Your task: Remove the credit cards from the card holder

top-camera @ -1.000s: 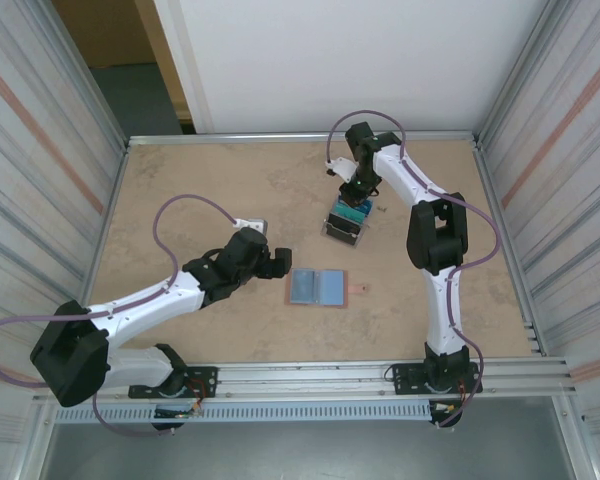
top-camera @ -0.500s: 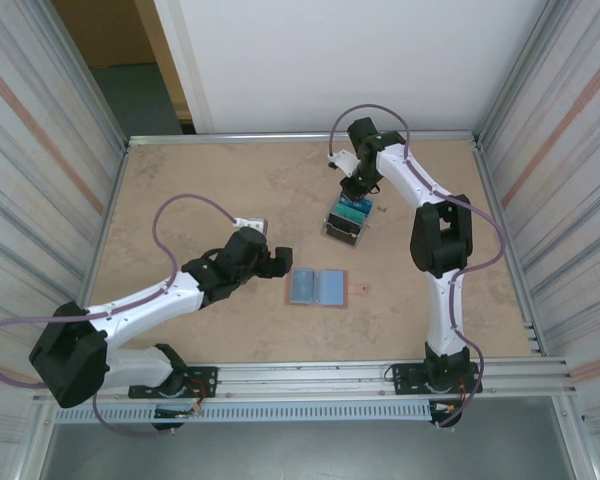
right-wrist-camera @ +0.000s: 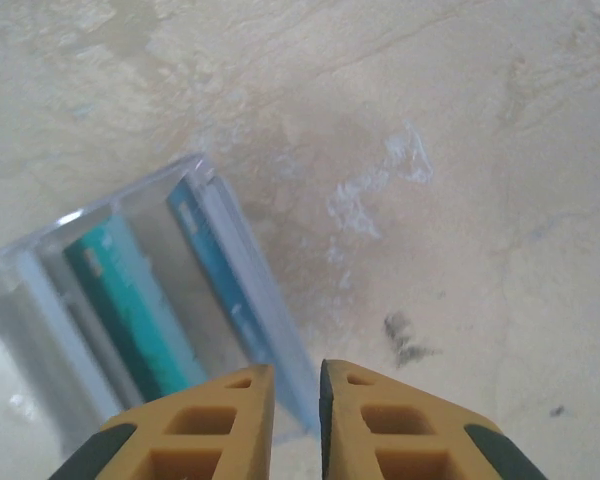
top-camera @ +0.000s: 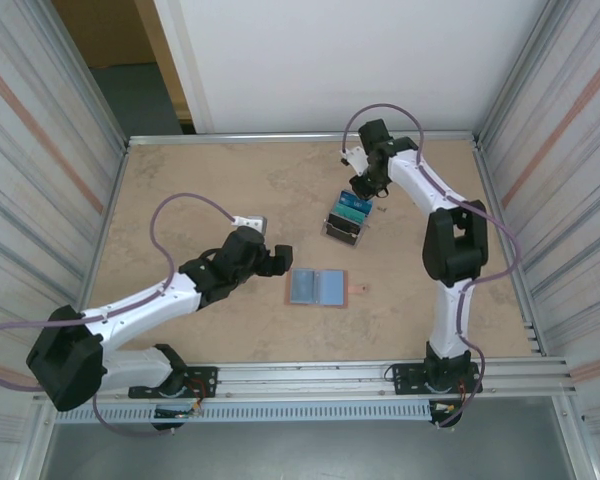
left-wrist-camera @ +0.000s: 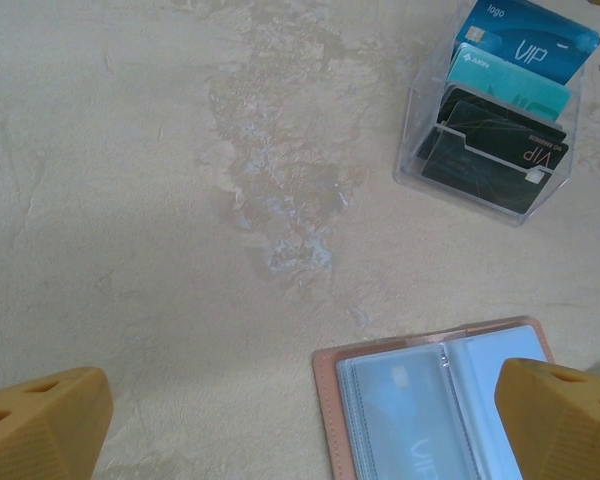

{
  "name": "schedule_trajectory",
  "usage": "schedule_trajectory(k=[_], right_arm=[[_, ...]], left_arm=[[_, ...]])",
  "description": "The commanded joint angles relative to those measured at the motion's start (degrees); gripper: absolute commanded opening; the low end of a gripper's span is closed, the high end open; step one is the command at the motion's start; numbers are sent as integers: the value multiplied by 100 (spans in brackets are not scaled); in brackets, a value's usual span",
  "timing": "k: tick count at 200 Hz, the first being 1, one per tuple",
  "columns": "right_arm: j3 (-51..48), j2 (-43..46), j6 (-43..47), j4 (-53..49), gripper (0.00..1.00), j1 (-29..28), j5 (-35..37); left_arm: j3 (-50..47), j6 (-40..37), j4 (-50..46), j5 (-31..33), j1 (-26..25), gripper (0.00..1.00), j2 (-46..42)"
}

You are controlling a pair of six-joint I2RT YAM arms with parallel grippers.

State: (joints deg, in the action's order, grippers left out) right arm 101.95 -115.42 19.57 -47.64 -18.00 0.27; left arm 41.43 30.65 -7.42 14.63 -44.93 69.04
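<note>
Moved since the earlier frame: right end effector (top-camera: 368, 190), gone from above the clear box (top-camera: 345, 218) toward the far edge of the tabletop (top-camera: 200, 190). Unmoved: box, card holder, left arm.

Item 1, right end effector (right-wrist-camera: 295, 375). Position: just beside the far-right corner of the clear box, between it and the far edge. State: fingers (right-wrist-camera: 205, 425) almost clenched, a thin slit between them, nothing in it.

Item 2, left end effector (top-camera: 277, 262). Position: left of the card holder, near it but apart. State: released, fingers spread wide at the two lower corners of the left wrist view (left-wrist-camera: 300, 410), nothing held.

Item 3, card holder (top-camera: 318, 287). Salmon-pink, lying open and flat near the middle of the tabletop, slightly toward the near edge; closing tab (top-camera: 358, 290) pointing at the right edge. Seen again from the left wrist (left-wrist-camera: 325, 420).

Item 4, credit cards (left-wrist-camera: 400, 415). Light blue, lying in the clear sleeves inside the card holder; "VIP" print legible on the left one. Exact count cannot be told.

Item 5, clear box (left-wrist-camera: 490, 130). Transparent, slotted, beyond the card holder toward the far edge, right of centre (right-wrist-camera: 40, 260).

Item 6, boxed cards (left-wrist-camera: 525, 40). Standing on edge in the slots: one blue, one teal, two dark.
</note>
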Motion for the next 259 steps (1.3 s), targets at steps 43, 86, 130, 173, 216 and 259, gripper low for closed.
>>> schedule_trajectory(k=[43, 86, 130, 173, 216, 259], right_arm=[[-1911, 2307, -1047, 1067, 33, -618, -323], [-3064, 3701, -1782, 1428, 45, -1010, -712], [-4316, 5409, -2644, 2153, 99, -1021, -1534], [-5073, 6558, -3461, 2547, 99, -1013, -1843], [-5188, 6770, -3781, 2446, 99, -1075, -2324], [-5465, 6598, -3828, 2637, 99, -1733, -1473]], left_arm=[[-311, -86, -22, 214, 89, 98, -589], [-614, -55, -4, 76, 107, 98, -1121], [-949, 178, -94, -151, 107, 99, -1781], [-1313, 357, -193, -81, -23, 99, -2357], [-1667, 551, -233, 170, -95, 99, -2858], [-2105, 861, -680, 645, -106, 99, -3748]])
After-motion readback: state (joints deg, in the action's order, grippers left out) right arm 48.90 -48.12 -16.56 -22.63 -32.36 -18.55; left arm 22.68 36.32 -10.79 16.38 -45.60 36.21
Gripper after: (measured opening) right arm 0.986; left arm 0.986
